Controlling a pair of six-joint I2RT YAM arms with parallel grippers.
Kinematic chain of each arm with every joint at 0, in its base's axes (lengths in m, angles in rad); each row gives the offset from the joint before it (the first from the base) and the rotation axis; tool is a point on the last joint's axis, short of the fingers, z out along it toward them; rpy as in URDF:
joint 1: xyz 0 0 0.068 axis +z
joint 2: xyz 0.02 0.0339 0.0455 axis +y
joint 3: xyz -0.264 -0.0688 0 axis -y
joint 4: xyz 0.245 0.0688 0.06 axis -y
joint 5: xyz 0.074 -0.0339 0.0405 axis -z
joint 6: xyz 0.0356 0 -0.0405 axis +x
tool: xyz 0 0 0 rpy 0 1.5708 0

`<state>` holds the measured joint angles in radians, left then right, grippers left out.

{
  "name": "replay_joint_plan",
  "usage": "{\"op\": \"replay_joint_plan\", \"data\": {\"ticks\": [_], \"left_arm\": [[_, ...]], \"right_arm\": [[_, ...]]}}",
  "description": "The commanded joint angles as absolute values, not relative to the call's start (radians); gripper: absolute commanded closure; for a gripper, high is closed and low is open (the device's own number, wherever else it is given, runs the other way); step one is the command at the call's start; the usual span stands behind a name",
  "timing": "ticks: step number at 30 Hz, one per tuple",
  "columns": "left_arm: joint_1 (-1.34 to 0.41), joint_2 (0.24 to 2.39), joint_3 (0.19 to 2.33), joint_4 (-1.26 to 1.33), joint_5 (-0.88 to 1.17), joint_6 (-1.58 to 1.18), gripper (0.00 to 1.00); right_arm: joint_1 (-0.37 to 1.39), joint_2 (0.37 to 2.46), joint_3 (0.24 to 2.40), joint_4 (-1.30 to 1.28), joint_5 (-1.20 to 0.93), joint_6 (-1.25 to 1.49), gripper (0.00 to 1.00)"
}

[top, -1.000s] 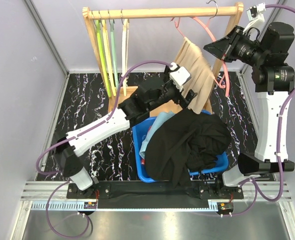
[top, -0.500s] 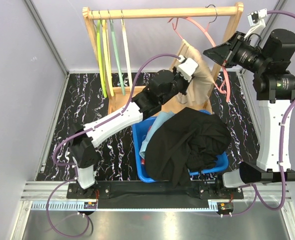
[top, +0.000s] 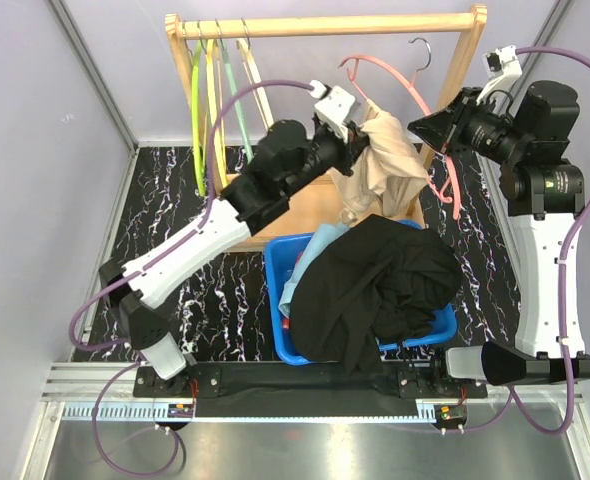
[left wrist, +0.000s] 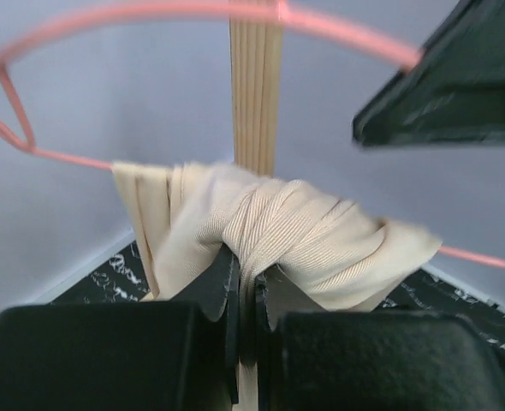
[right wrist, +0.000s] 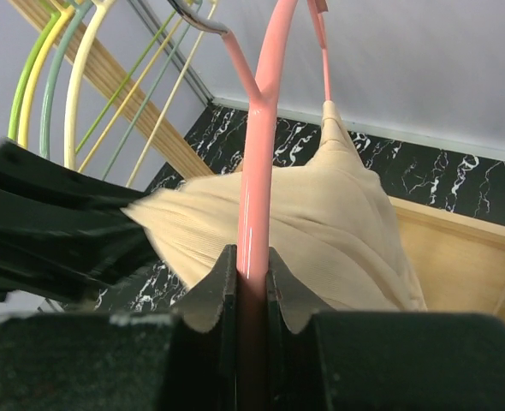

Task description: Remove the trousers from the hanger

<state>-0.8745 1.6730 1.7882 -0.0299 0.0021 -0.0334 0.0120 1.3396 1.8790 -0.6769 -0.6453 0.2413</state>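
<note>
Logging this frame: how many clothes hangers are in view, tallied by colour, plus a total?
lime green hanger: 1
yellow hanger: 1
mint green hanger: 1
cream hanger: 1
pink hanger, carrying the beige cloth trousers: 1
Total: 5

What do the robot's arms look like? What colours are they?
The left arm and right arm have smooth white shells with chunky black joints. Thin purple cables loop along them. Each ends in two flat black fingers.

Left fingers (left wrist: 221,289) now tight on the beige trousers (left wrist: 308,240), the cloth in a bunch, farther left.
</note>
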Motion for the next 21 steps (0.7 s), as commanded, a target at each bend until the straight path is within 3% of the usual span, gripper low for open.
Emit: {"op": "replay_joint_plan", "data": {"ticks": [1,12,21], "left_arm": [[-0.854,1.583,1.920,0.032,0.072,-0.123,1.00],[-0.839,1.606,2.301,0.015,0.163,-0.210,1.00],[-0.838,1.536,2.329,0.046,0.255,-0.271,1.00]], "right_arm": [[0.006,1.301,1.855,-0.568,-0.594,0.179,1.00],[-0.041,1.305,1.775,-0.534,-0.563,0.183,1.00],[-0.052,1.308,1.746,-0.531,-0.566,0.172,1.00]]}}
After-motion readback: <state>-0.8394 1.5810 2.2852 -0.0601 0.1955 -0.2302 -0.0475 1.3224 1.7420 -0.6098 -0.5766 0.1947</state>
